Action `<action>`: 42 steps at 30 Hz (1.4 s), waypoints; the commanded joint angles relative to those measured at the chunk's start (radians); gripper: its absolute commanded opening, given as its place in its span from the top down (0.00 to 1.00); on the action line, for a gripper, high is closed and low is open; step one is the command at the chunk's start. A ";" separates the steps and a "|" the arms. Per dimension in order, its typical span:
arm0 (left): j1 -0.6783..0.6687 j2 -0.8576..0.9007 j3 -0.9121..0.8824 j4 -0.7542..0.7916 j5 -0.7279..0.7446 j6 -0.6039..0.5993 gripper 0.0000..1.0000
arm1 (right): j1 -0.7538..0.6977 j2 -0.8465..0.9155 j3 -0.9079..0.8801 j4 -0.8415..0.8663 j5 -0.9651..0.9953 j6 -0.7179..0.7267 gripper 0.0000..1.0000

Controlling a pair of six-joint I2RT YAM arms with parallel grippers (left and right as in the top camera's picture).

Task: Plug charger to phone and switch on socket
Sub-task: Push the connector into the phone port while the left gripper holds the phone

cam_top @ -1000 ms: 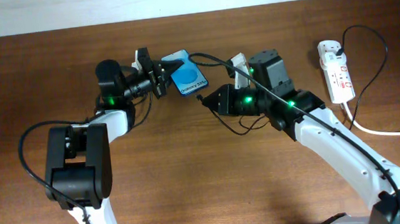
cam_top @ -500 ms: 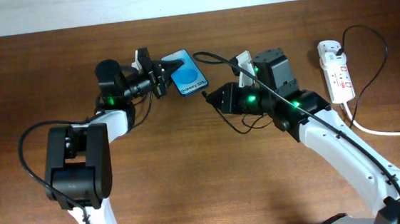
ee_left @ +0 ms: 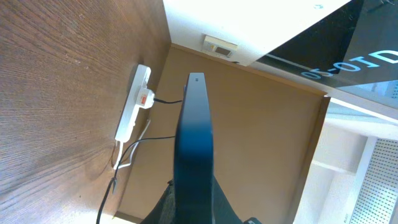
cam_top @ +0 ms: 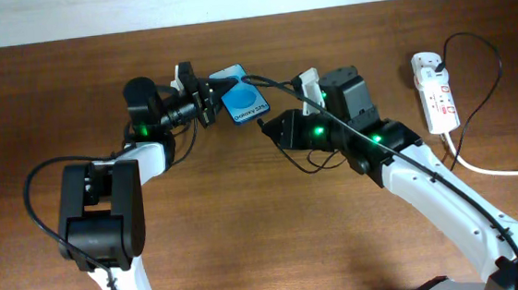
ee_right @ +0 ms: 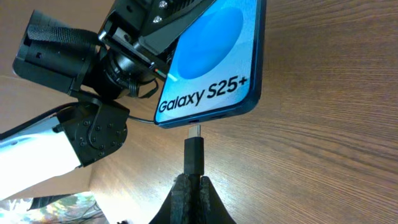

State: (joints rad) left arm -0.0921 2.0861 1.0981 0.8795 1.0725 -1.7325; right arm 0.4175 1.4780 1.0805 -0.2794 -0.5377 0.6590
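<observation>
Clamping the phone by one end, the left tool holds it tilted; the right tool pinches the charger, connector tip right at the phone's port, not seated. The socket lies well apart on the tabletop.

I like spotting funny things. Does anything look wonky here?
Only the slim blue-screened phone: it is not lying flat, the left pincer holds it tilted. The small black charger plug in the right pincer is not plugged in.
</observation>
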 commanded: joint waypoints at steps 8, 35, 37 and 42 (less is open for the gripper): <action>0.005 -0.008 0.016 0.010 0.004 -0.010 1.00 | 0.015 0.004 -0.003 0.007 0.020 0.011 0.96; 0.005 -0.008 0.016 0.010 0.004 -0.009 1.00 | 0.034 0.021 -0.003 0.029 0.071 0.012 0.96; 0.003 -0.008 0.016 0.010 0.004 -0.009 1.00 | 0.034 0.021 -0.003 0.030 0.072 0.012 0.96; -0.006 -0.008 0.016 0.010 0.004 -0.010 1.00 | 0.034 0.036 -0.003 0.030 0.072 0.012 0.96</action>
State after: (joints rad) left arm -0.0914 2.0861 1.0981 0.8795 1.0649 -1.7325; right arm 0.4416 1.4933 1.0805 -0.2565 -0.4858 0.6750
